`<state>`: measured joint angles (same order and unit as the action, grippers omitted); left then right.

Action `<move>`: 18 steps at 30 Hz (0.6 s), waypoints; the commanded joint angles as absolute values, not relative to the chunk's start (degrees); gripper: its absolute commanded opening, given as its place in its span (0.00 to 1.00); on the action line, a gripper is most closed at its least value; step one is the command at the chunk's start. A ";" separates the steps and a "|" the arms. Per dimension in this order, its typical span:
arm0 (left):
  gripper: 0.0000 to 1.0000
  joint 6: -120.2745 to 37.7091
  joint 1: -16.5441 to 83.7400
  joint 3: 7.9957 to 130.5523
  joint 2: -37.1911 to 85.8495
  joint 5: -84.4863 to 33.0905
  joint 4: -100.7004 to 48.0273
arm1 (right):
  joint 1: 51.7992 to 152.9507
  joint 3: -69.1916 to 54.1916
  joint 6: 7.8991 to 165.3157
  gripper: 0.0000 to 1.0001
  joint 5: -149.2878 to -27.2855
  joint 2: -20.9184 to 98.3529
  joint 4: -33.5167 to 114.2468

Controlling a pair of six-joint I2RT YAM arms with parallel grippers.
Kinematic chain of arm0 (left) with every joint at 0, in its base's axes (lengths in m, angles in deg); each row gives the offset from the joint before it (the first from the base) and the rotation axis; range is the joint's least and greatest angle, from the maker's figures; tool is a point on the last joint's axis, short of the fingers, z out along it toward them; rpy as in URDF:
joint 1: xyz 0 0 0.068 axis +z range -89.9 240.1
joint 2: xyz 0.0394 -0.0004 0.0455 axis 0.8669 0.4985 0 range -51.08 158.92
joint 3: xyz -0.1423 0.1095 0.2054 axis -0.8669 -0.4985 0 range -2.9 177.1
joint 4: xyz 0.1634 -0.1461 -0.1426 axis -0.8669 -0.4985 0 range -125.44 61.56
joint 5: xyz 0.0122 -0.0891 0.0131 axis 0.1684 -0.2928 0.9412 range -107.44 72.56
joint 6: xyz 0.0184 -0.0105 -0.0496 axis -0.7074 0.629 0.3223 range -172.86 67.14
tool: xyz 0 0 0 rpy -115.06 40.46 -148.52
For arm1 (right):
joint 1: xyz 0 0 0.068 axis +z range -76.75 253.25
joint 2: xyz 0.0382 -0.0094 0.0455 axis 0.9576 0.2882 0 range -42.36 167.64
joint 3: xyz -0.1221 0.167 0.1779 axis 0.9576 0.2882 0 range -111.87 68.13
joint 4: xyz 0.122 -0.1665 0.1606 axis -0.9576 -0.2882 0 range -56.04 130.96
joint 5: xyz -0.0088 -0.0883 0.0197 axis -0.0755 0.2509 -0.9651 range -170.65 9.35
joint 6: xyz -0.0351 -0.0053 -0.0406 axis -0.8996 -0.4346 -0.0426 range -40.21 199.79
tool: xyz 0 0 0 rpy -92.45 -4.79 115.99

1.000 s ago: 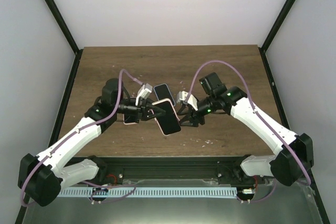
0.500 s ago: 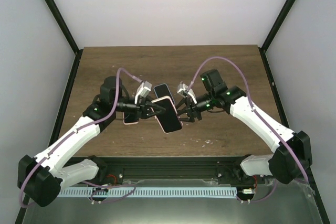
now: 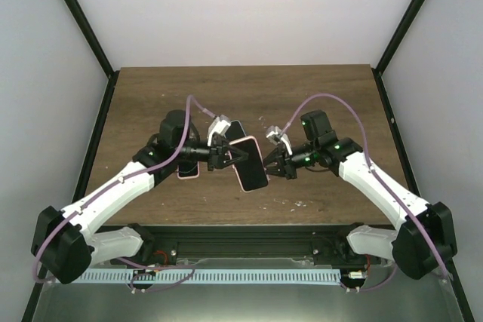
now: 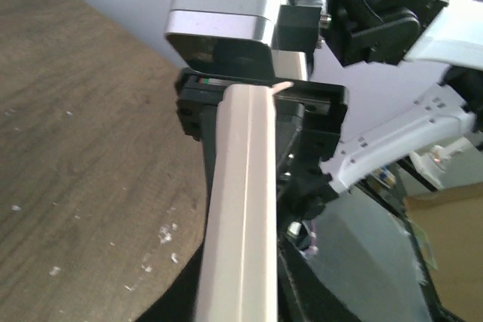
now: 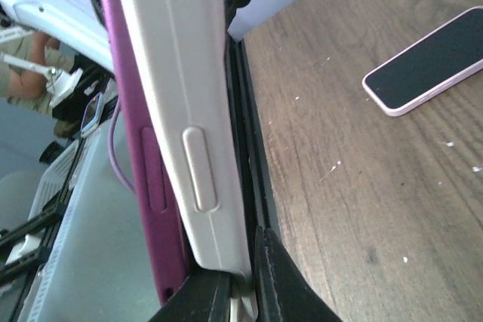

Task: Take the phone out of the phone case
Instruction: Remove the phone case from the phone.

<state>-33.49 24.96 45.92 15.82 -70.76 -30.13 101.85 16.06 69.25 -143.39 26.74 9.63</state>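
Observation:
The phone (image 3: 251,167), black screen up, sits in a pale pink phone case and hangs above the table between both grippers. On its left end my left gripper (image 3: 229,154) is shut; the left wrist view shows the case's pale edge (image 4: 241,209) running up from between the dark fingers (image 4: 238,299). At the right end my right gripper (image 3: 272,164) is shut on the case's corner (image 5: 241,292). In the right wrist view the case's side (image 5: 189,111) has a moulded button. A magenta edge (image 5: 139,148) lies against it; I cannot tell whether it has parted from the case.
A second phone with a pink rim (image 3: 189,170) lies flat on the wooden table (image 3: 317,103), partly under my left arm. A dark phone (image 3: 237,129) lies just behind the grippers. The right wrist view shows a pink-rimmed phone (image 5: 426,73) flat on the wood.
My right gripper has closed on the held phone's right end. Both arms and the phone have shifted a little to the right.

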 commanded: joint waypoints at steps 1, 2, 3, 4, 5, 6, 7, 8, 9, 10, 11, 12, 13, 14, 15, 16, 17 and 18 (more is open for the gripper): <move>0.26 -28.79 24.86 48.19 17.80 -51.91 -28.48 | 97.86 17.83 76.72 0.01 -148.42 22.93 20.76; 0.32 -28.70 24.99 48.79 17.97 -49.42 -28.86 | 96.69 18.58 78.35 0.01 -147.92 22.80 20.88; 0.37 -28.65 25.02 49.58 18.17 -47.04 -29.51 | 95.43 19.29 79.46 0.01 -147.42 22.80 20.73; 0.42 -28.61 25.03 50.67 18.32 -45.07 -30.43 | 94.44 19.75 81.09 0.01 -146.19 22.80 20.17; 0.45 -28.84 25.15 51.95 18.62 -43.25 -31.40 | 93.54 20.13 83.15 0.01 -144.54 22.74 19.49; 0.49 -29.26 25.13 53.65 18.87 -41.43 -32.93 | 92.54 20.39 84.56 0.01 -143.06 22.43 18.52; 0.54 -29.71 25.11 55.26 19.07 -39.11 -34.36 | 91.71 20.33 85.75 0.01 -141.26 21.77 17.19; 0.56 -29.96 25.02 56.75 19.34 -36.91 -35.54 | 91.22 19.78 86.72 0.01 -139.12 21.54 15.36; 0.58 -30.08 24.86 58.06 19.61 -33.66 -37.07 | 91.06 19.40 87.49 0.01 -136.55 21.44 13.43; 0.58 -30.35 24.38 59.23 19.95 -30.32 -38.53 | 91.05 19.14 88.56 0.01 -134.28 21.45 11.77; 0.58 -30.81 23.53 59.82 20.20 -27.39 -39.22 | 91.01 19.14 89.85 0.01 -131.58 21.45 10.46; 0.58 -31.21 22.51 59.94 20.40 -24.52 -39.42 | 91.01 19.22 91.85 0.01 -128.33 21.43 9.21; 0.57 -31.69 20.49 59.63 20.52 -21.77 -39.32 | 90.96 19.18 93.55 0.01 -125.27 21.42 8.04; 0.56 -32.32 18.68 58.79 20.62 -19.00 -38.84 | 90.89 19.14 94.94 0.01 -121.70 21.53 6.94; 0.55 -33.01 16.79 58.15 20.74 -16.09 -38.25 | 90.78 19.05 96.39 0.01 -119.10 21.83 5.69; 0.54 -33.82 14.76 57.50 21.06 -12.45 -37.74 | 90.61 19.01 97.63 0.01 -116.66 22.20 4.67; 0.53 -34.52 12.89 57.07 21.39 -10.13 -37.26 | 90.24 19.19 98.43 0.01 -115.10 22.57 3.96; 0.52 -35.18 11.06 56.77 21.95 -8.09 -37.05 | 89.81 19.63 98.66 0.01 -114.42 22.97 3.88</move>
